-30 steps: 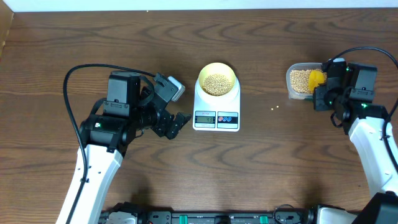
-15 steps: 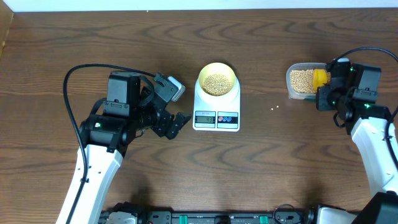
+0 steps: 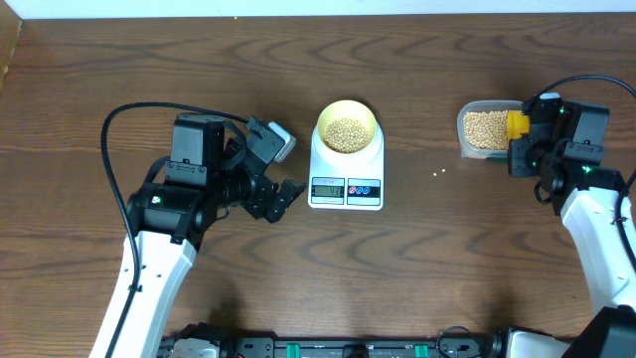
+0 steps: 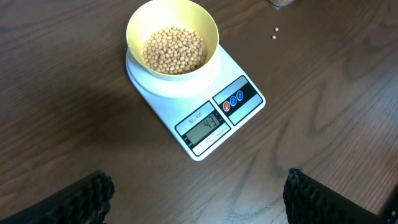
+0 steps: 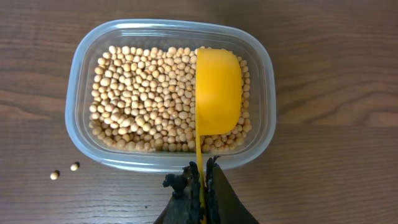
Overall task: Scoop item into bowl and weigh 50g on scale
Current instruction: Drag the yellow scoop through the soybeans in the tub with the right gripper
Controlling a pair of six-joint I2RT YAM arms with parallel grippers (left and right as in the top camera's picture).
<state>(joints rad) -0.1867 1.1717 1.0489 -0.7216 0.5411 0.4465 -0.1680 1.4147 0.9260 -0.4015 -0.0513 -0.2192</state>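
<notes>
Soybeans [image 5: 143, 99] are noted directly ahead of the right claw [image 5: 202, 171], which is clamped on the yellow scoop [image 5: 217, 93]; left claw [image 4: 202, 199] is spread apart.

Dark wood-grain table [image 3: 417, 259] carried the white scale [image 3: 346, 179] approx. mid-table, display side toward the robot. Clear plastic container [image 3: 460, 127] sat on the tabletop well to the right of the scale, a bit farther back. Betw. scale and container, nearer the container, lay two stray beans [image 5: 55, 175], prob. just apart from each other; overhead showed only two specks.
</notes>
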